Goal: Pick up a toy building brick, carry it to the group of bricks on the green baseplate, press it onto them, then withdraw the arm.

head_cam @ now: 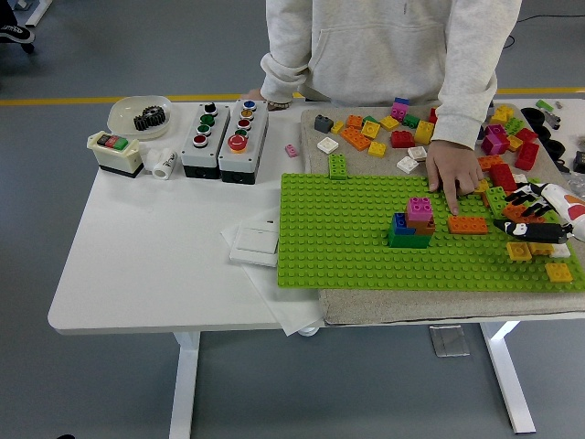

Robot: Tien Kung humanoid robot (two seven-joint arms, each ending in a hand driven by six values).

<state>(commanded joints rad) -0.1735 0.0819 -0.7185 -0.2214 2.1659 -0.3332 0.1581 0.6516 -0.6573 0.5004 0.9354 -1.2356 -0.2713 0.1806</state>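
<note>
On the white desk [137,274] in front of me lies the green baseplate [347,247], resting on a grey mat [384,306] that covers the desk's right part. Near the plate's middle stands the group of bricks [413,222]: a green one at the bottom, a blue one on it, a brown-orange one to the right of the blue one, and a pink brick on top. Just to its right an orange brick [467,224] sits flat on the plate, apart from the group.

My right robot hand [537,219] comes in from the right edge, over the plate's right border. Its white-and-black fingers [539,192] point left above a small cluster of red, orange and green bricks, and a dark finger reaches out beside a yellow brick [519,251]. I cannot tell whether the fingers are closed on anything; they are too small and overlapped to read. My left arm is out of view.

A person in a light grey sweatshirt stands at the far side. The person's hand [454,171] rests on the plate's upper edge, one finger pointing down just above the orange brick.

Loose bricks [393,128] in many colours lie scattered on the mat behind the plate. To the left stand two grey button boxes [226,139], a small switch box [115,152], a dish with a black gear [140,115], and a white wall switch [254,243] on paper.
</note>
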